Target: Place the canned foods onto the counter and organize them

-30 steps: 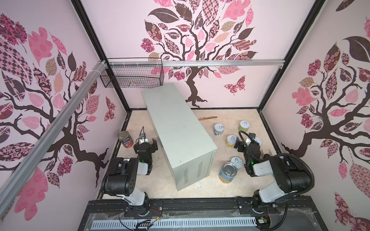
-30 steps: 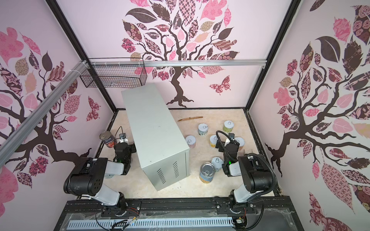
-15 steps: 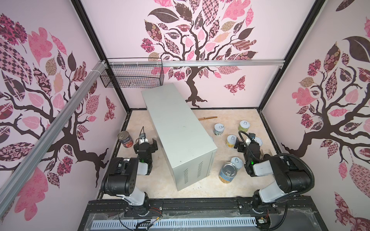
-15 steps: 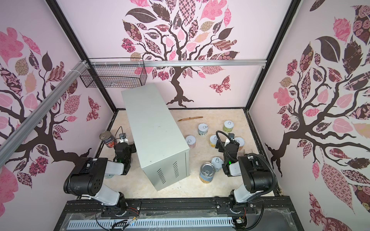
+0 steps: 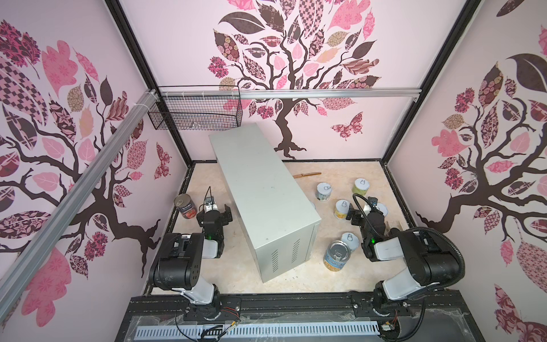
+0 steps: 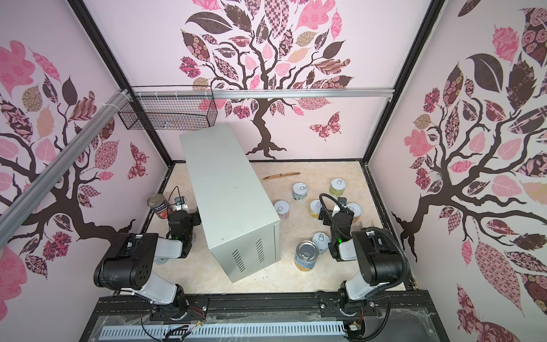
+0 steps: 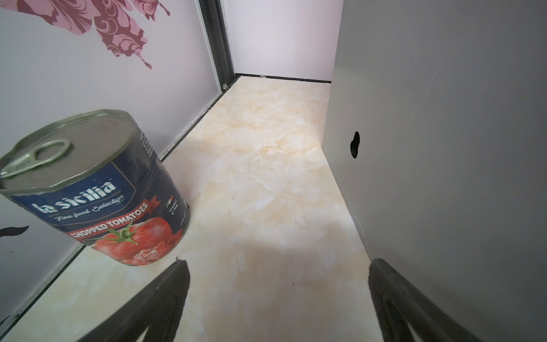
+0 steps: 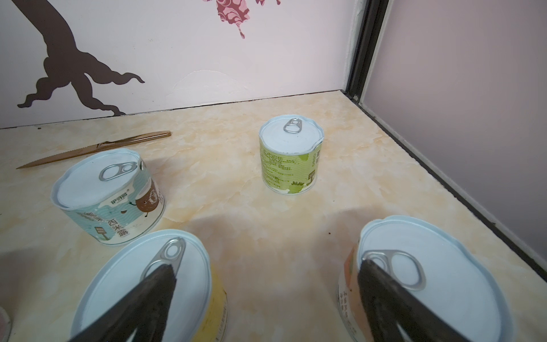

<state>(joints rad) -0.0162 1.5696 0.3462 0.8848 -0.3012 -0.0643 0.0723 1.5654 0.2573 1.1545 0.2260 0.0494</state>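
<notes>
Beside the counter (image 5: pixel 260 189), sealed tins (image 5: pixel 324 192).

Bright, even overhead light, soft shadows on the marble floor (image 7: pixel 260 177) (wide-angle bowing at frame edges)

Top pair overhead, sharing counter (image 5: pixel 260 192); wrist cams low.
</notes>
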